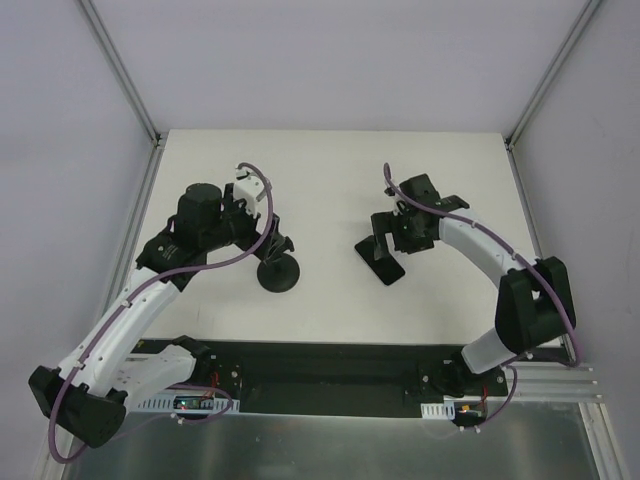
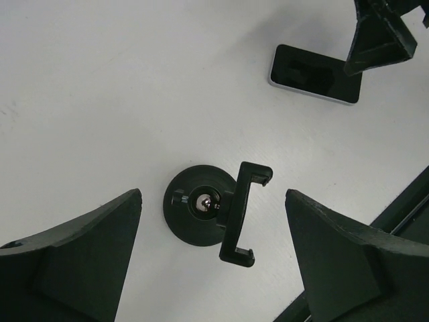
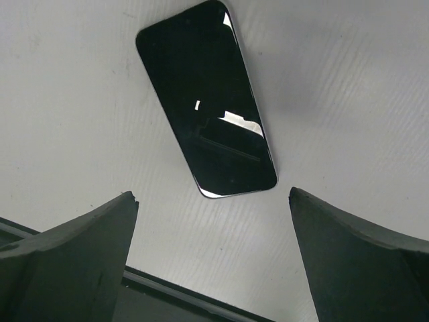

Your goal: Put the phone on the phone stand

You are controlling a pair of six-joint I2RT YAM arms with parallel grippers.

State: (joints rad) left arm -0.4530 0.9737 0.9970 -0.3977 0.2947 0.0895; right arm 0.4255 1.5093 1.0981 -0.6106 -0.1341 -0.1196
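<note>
White table (image 1: 330,170) carries everything, seen from above. Left arm (image 1: 130,320) reaches in from 7 o'clock, right arm (image 1: 480,250) from 4 o'clock. Left gripper (image 2: 213,201) hangs over the phone stand (image 2: 201,215), fingers spread wide on either side, touching nothing. Right gripper (image 3: 211,194) hovers just above the phone (image 3: 204,100), likewise released and gripping nothing. Phone lies flat on the table, screen up, its length running 11 to 5 o'clock, well apart from the stand and at its 3 o'clock. Stand rests on its disc base, clamp cradle leaning off toward 3 o'clock in the left wrist view.
</note>
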